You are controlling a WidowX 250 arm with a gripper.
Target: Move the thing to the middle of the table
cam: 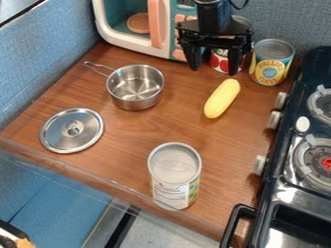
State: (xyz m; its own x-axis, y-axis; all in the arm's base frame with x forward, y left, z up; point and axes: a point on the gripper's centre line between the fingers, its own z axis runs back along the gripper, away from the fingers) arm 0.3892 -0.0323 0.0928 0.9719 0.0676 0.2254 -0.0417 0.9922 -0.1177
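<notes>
Step in hand: judged to be the approach, before any grasp. The claw (214, 71) hangs above the far edge of the tabletop (161, 122), right of centre, its two fingers apart with nothing clamped.

Task item: not named, so identification is not certain. Candidates noted: yellow corn (221, 99), right of the tabletop's middle towards the far edge; steel pot (135, 88), towards the far left corner; steel lid (72, 130), near the left edge; pale-topped can (174, 175), at the near edge; pineapple can (271, 63), at the far right corner; red-labelled can (219, 59), at the far edge behind the claw. The corn is judged the likeliest, though unconfirmed.

Next move: if the corn, bring the claw towards the near edge, align across its narrow width, lower, close, then carry left to the middle.

Obstructions: the claw covers much of the red-labelled can. The toy microwave (132, 42) is cut off above, the stove (284, 180) at right. A dark item (11, 236) at lower left is cut off and unidentified.
</notes>
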